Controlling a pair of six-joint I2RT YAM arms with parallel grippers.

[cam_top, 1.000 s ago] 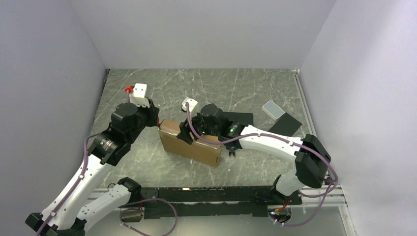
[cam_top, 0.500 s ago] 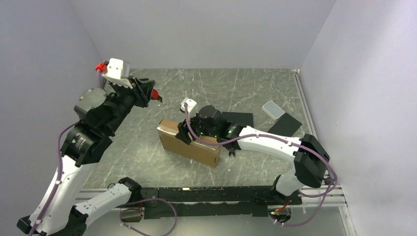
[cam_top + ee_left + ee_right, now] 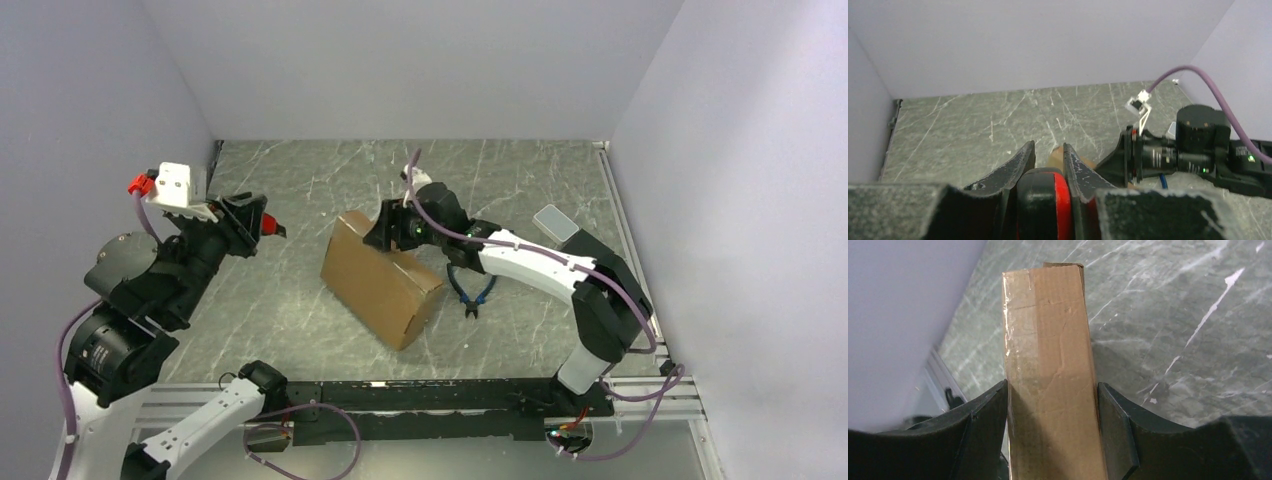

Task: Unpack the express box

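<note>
The express box (image 3: 378,278) is a brown cardboard carton, tipped up at an angle in the middle of the table. My right gripper (image 3: 388,232) is shut on its far upper edge. In the right wrist view the narrow taped edge of the box (image 3: 1050,340) sits between both fingers of the right gripper (image 3: 1052,386), which touch its sides. My left gripper (image 3: 262,222) is raised to the left of the box, apart from it, and is shut on a black-and-red object (image 3: 1045,200). A corner of the box (image 3: 1074,162) shows past the left gripper (image 3: 1048,147).
Blue-handled pliers (image 3: 470,292) lie on the table just right of the box. A small translucent white case (image 3: 555,222) lies at the back right. Walls close in on the left, back and right. The right arm (image 3: 1193,145) reaches across the left wrist view.
My left arm has lifted and drawn back to the left, away from the box. My right gripper has moved the box's far edge toward the back, tilting the box further. The pliers have come into view.
</note>
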